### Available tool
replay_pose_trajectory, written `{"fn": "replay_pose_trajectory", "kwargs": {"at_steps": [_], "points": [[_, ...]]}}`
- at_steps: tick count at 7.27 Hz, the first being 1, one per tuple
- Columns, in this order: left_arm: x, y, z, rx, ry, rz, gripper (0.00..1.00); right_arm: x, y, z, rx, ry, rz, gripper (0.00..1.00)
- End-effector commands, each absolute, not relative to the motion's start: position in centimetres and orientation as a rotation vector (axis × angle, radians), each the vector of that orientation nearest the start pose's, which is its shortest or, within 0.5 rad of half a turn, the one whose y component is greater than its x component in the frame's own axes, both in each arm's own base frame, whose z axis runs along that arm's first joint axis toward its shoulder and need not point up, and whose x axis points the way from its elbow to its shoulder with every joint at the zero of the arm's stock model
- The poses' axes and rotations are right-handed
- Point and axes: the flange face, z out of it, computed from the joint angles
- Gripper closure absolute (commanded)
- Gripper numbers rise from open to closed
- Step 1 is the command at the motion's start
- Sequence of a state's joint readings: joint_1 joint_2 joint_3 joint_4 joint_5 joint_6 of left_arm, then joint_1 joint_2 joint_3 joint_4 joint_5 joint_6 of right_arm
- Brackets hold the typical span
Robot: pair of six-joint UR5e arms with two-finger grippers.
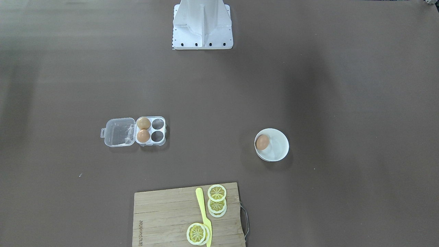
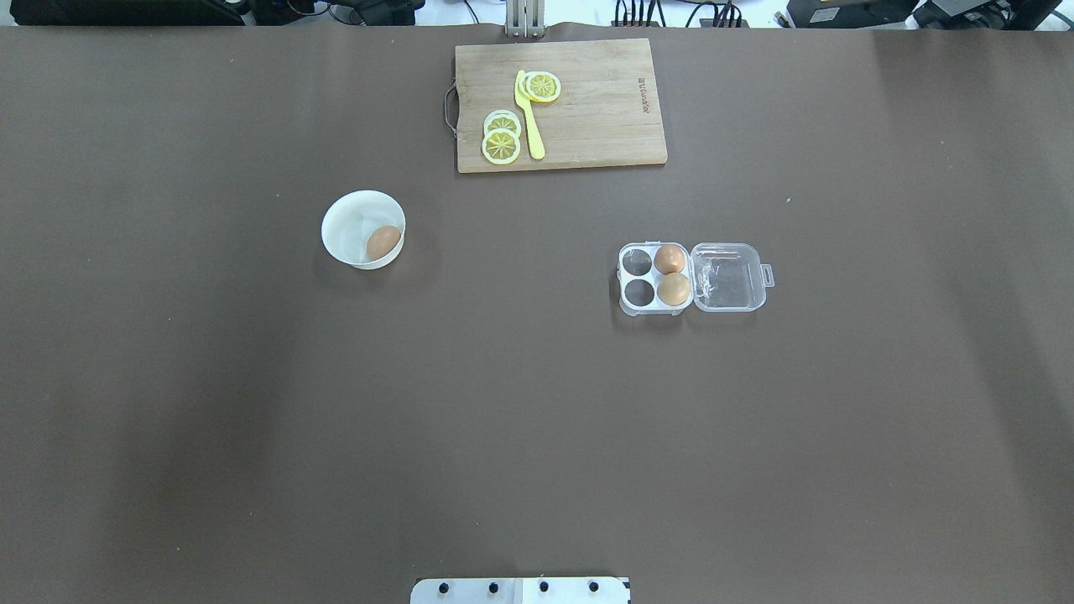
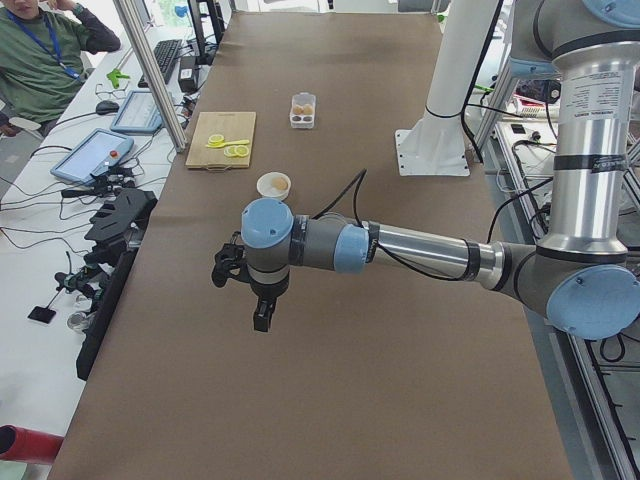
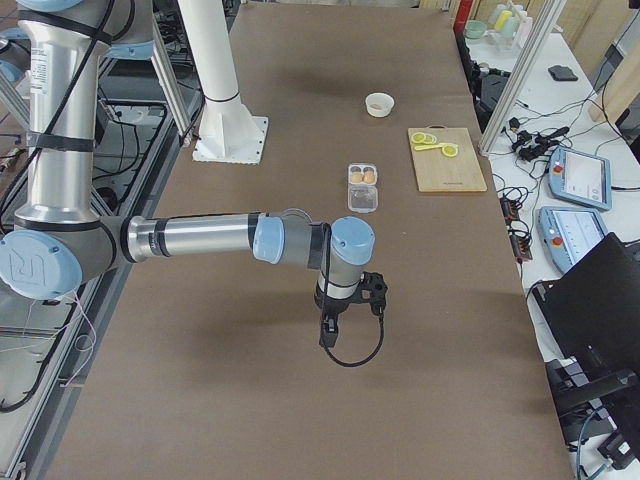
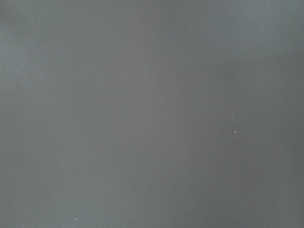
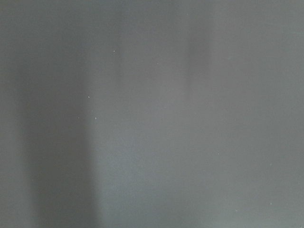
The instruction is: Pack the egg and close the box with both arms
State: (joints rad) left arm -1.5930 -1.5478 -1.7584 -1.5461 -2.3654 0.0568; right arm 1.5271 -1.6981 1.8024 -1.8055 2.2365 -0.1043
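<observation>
The egg (image 1: 262, 142) lies in a round white bowl (image 1: 280, 146); it also shows in the overhead view (image 2: 383, 242). The box (image 1: 120, 132) stands open with its clear lid flat on the table, and two brown eggs (image 1: 143, 129) fill the two cells beside the lid; the other two cells are empty. The box also shows in the overhead view (image 2: 730, 277). My left gripper (image 3: 262, 318) and right gripper (image 4: 328, 335) hang above bare table near the table's ends, far from the box and bowl. They show only in the side views, so I cannot tell if they are open or shut.
A wooden cutting board (image 1: 164, 219) with lemon slices (image 1: 216, 192) and a yellow knife (image 1: 203, 212) lies at the operators' edge. The white pedestal (image 1: 202, 27) stands at the robot's side. Both wrist views show only brown table surface.
</observation>
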Motion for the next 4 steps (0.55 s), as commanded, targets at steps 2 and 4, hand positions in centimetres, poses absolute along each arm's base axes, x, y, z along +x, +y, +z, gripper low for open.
{"fn": "replay_pose_trajectory", "kwargs": {"at_steps": [2, 4], "points": [[-6.9, -48.5, 57.7, 0.19, 0.779, 0.108, 0.01, 5.1, -42.8, 63.4, -0.107, -0.668, -0.104, 0.0], [-5.5, -48.8, 57.8, 0.179, 0.781, 0.133, 0.01, 5.1, -42.9, 63.2, -0.103, -0.67, -0.106, 0.0]]}}
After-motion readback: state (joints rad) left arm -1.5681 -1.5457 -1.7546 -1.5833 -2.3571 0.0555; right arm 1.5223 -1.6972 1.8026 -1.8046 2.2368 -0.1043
